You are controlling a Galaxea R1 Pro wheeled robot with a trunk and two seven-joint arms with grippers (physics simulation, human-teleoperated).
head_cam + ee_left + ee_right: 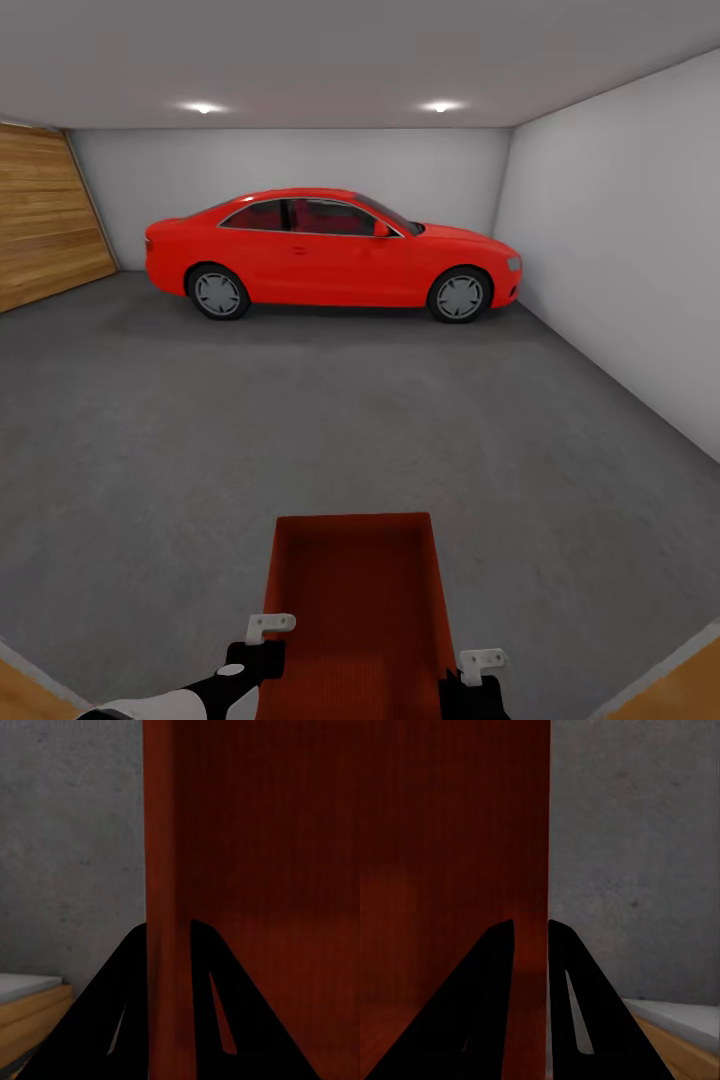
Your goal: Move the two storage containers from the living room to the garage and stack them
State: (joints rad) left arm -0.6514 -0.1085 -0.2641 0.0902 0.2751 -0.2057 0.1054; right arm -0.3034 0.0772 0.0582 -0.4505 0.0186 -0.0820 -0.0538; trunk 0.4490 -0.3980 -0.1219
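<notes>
One orange-red storage container, open-topped with a ribbed bottom, hangs low in front of me over the garage's dark grey concrete floor. My left gripper is shut on its left wall, and my right gripper is shut on its right wall. In the left wrist view the black fingers of the left gripper straddle the container's wall. The right wrist view shows the right gripper pinching the opposite wall of the container the same way.
A red two-door car is parked across the far end. A wooden plank door is at the left and a white wall runs along the right. Strips of light wood floor with a white sill lie at my base.
</notes>
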